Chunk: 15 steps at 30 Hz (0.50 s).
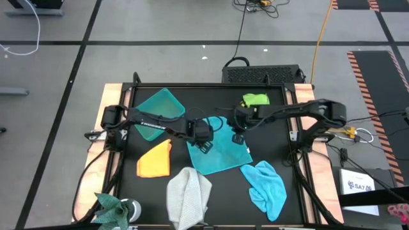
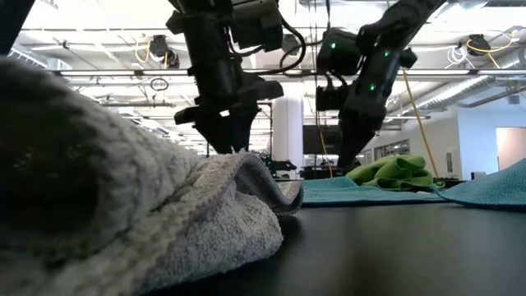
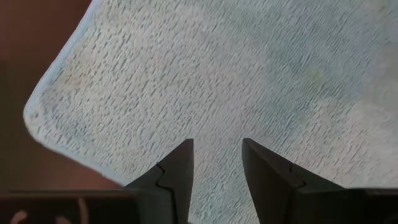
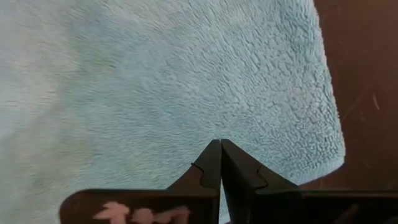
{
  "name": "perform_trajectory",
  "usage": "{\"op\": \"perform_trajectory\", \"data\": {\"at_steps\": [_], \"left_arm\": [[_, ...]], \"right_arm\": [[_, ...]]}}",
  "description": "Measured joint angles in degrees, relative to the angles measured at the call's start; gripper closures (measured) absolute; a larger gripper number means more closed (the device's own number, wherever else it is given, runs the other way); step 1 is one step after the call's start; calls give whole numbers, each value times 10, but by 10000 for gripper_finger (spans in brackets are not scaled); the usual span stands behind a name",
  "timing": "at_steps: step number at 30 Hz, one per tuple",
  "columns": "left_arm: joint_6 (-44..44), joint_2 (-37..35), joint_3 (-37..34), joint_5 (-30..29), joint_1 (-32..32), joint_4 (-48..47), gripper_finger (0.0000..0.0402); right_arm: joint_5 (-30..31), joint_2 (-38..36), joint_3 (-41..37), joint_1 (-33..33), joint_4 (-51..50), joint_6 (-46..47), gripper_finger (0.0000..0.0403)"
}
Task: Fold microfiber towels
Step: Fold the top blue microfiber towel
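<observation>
teal towel [image 1: 220, 153]: flat, worktop [image 1: 307, 191] centre
left fingers [image 3: 217, 168]: parted, over its left edge, holding nothing
right fingers [image 4: 221, 163]: closed, at its right edge

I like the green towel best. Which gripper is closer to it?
The right. The right gripper sits on the teal towel, just below the green towel. The left gripper is farther left.

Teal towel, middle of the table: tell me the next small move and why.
Probably lower the left gripper and close it on the teal towel. Its fingers stand apart over bare cloth near a corner, holding nothing, while the right gripper is shut by the opposite edge.
</observation>
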Motion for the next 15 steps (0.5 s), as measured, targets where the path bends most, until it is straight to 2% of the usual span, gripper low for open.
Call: {"op": "perform_trajectory", "data": {"at_steps": [7,12,15], "left_arm": [[-2,0,0,0,0,-8,265],[-12,0,0,0,0,-9,265],[-15,0,0,0,0,-9,265]], "right_arm": [[3,37,0,-18,43,-11,403],[60,53,0,-28,58,-7,403],[63,54,0,-35,60,-4,403]]}}
